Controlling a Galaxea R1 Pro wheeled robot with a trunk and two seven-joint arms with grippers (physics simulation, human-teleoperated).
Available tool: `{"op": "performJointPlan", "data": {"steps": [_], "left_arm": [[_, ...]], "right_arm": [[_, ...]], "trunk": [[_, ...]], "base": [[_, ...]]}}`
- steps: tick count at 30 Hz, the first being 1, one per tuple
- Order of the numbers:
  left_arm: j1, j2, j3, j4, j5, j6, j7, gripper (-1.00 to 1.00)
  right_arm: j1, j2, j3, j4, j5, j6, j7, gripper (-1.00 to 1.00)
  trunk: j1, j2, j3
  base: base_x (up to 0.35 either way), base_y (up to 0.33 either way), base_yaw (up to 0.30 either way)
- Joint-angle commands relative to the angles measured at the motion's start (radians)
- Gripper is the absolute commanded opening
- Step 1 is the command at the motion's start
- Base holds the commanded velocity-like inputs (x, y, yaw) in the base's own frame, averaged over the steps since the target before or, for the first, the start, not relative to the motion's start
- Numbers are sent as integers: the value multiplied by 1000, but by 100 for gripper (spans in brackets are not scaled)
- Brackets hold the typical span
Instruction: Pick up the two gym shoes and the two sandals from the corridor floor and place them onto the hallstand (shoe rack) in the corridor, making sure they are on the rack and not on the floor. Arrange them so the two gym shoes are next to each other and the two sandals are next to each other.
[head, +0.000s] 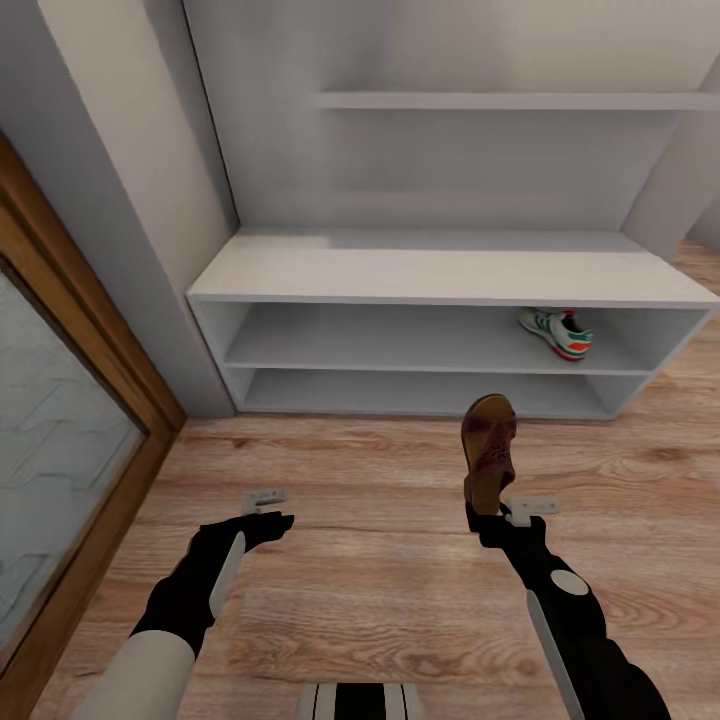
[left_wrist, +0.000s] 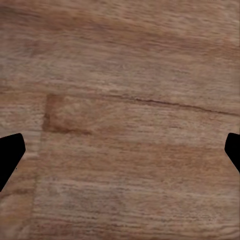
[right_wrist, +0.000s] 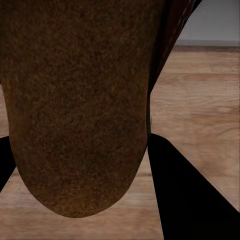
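Wood-grain corridor floor (head: 380, 470) runs up to the pale hallstand (head: 440, 275), which stands against a grey wall with a wood-framed glass door (head: 60, 440) at the robot's left. One gym shoe (head: 556, 333) lies on the upper open shelf, toward the right end. In front of the rack, clear of it, the right gripper (head: 487, 508) has its fingers clamped on a brown sandal (head: 489, 452), held upright above the floor; the right wrist view shows its dark sole (right_wrist: 80, 110) close up. The left gripper (head: 268, 508) hovers empty, fingers (left_wrist: 10, 157) spread wide over bare planks.
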Motion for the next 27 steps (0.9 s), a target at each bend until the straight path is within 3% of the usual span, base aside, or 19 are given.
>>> {"op": "performJointPlan", "data": {"steps": [1, 9, 12, 15, 16, 17, 18, 21, 24, 27], "left_arm": [[0, 0, 0, 0, 0, 0, 0, 100], [0, 0, 0, -15, 0, 0, 0, 100], [34, -1, 0, -95, 1, 0, -2, 100], [109, -1, -1, -222, 1, 0, -7, 100], [168, -1, -2, -320, 1, 0, -57, 100], [188, 0, -1, -354, 1, 0, -98, 100], [197, 0, -1, -369, 1, 0, -121, 100], [233, 0, 0, -424, 0, -1, -264, 100], [250, 0, 0, -439, -1, -3, -332, 100], [266, 0, -6, -444, -1, -35, -351, 100]], "right_arm": [[0, 0, 0, 0, -3, 0, -1, -100], [0, 0, 4, 1, -3, 1, -1, -100], [0, 1, 6, 1, -3, 0, -2, -100], [0, 5, 6, 3, -2, 2, -4, -100], [0, 6, 6, 3, -4, 25, -4, -100], [0, 6, 6, 4, -5, 60, -4, -100], [0, 6, 6, 4, -5, 84, -4, -100], [0, 8, 7, 4, -9, 261, -5, -100], [0, 9, 8, 5, -12, 402, -6, -100], [0, 11, 9, 7, -14, 453, -7, -100]], "trunk": [[0, 0, 0], [0, 0, 0], [0, 0, 0], [0, 0, 0], [0, 0, 0], [0, 0, 0], [0, 0, 0], [0, 0, 0], [0, 0, 0], [0, 0, 0]], "base": [[0, 71, 0], [0, 14, 0], [0, 0, 0], [0, 0, 0], [0, 0, 0], [0, 0, 0], [0, 0, 0], [0, 0, 0], [0, 0, 0], [0, 0, 0]]}}
